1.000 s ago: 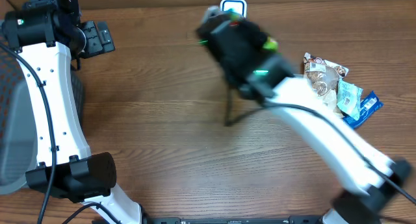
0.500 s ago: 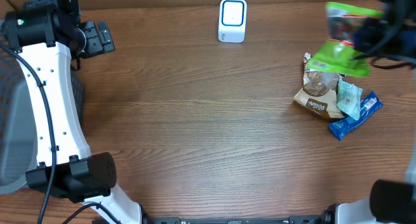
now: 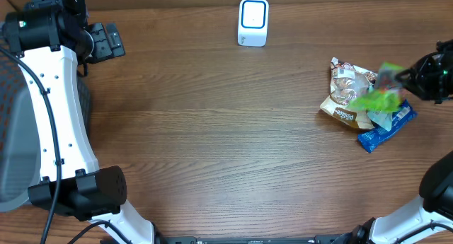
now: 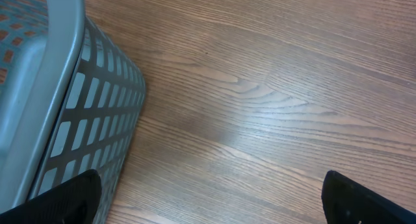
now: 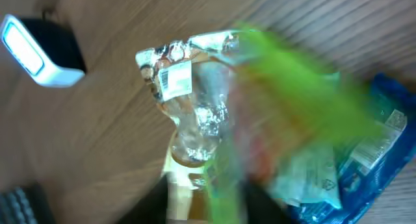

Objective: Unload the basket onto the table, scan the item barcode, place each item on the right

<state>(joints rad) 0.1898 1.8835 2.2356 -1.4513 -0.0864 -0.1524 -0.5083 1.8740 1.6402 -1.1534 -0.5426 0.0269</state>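
Green packet (image 3: 382, 94), blurred, overlapping a pile of packets (image 3: 348, 95) at the right side of the wooden surface (image 3: 212, 131).
Its bright film smears in the wrist view; right hand (image 3: 419, 78) just beside it, grip impossible to tell; left hand (image 4: 214, 201) spread wide near a grey basket (image 4: 97, 94).

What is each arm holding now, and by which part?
The left gripper holds nothing, jaws open. By the right gripper the green packet is blurred; a hold cannot be told.
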